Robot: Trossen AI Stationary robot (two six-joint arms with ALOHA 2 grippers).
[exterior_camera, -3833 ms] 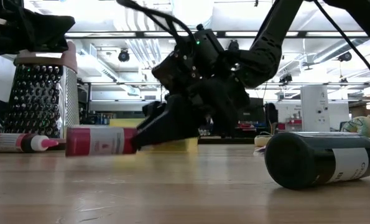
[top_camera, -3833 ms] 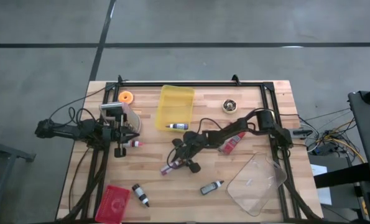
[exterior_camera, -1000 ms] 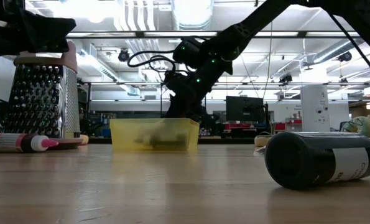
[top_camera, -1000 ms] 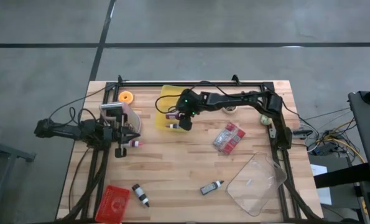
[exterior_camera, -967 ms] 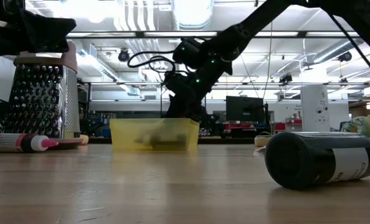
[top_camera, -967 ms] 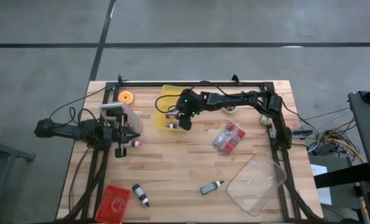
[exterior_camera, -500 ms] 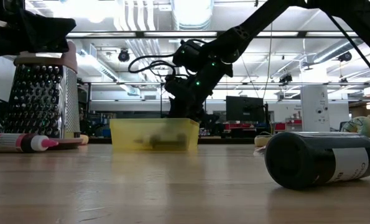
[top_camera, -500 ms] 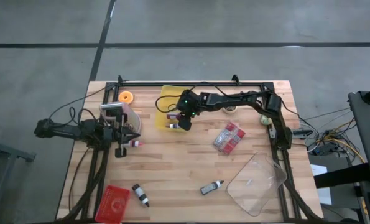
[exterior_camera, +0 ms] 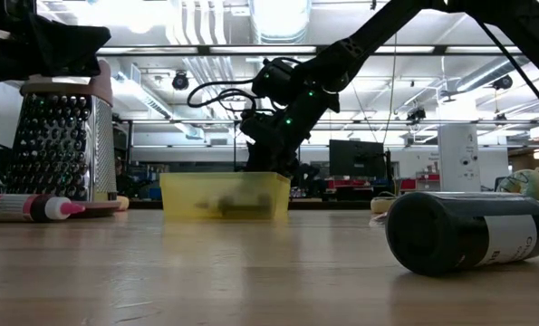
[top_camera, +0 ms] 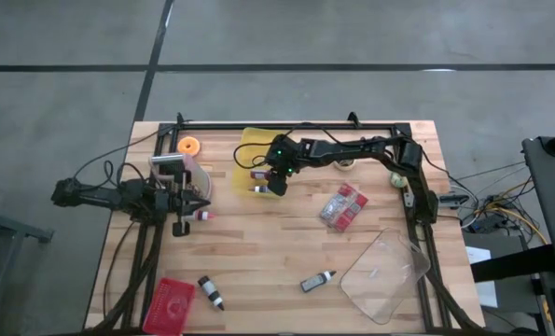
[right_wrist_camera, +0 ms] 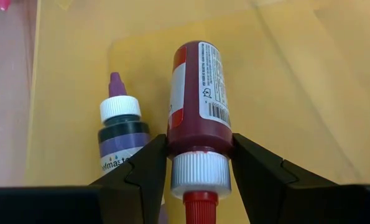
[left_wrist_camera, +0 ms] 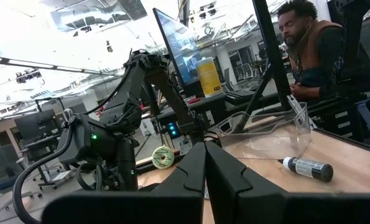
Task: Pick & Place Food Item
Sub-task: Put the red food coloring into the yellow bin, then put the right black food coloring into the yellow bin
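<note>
My right gripper [right_wrist_camera: 197,163] pinches a red food-colouring bottle [right_wrist_camera: 198,99] over the yellow bin [top_camera: 263,149], at twelve o'clock. A purple bottle [right_wrist_camera: 122,134] lies beside it, its base cut off. My left gripper [left_wrist_camera: 204,180] waits at nine o'clock, fingers pressed together.

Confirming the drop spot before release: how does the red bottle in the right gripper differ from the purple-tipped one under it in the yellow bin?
The red bottle is gripped between the right gripper's fingers above the yellow bin; the purple-tipped bottle lies loose on the bin's floor. The red one has a red tip and red contents, the other a purple tip and dark contents. The red one looks fatter, though it is nearer the camera. Both have white ribbed collars and printed labels.
</note>
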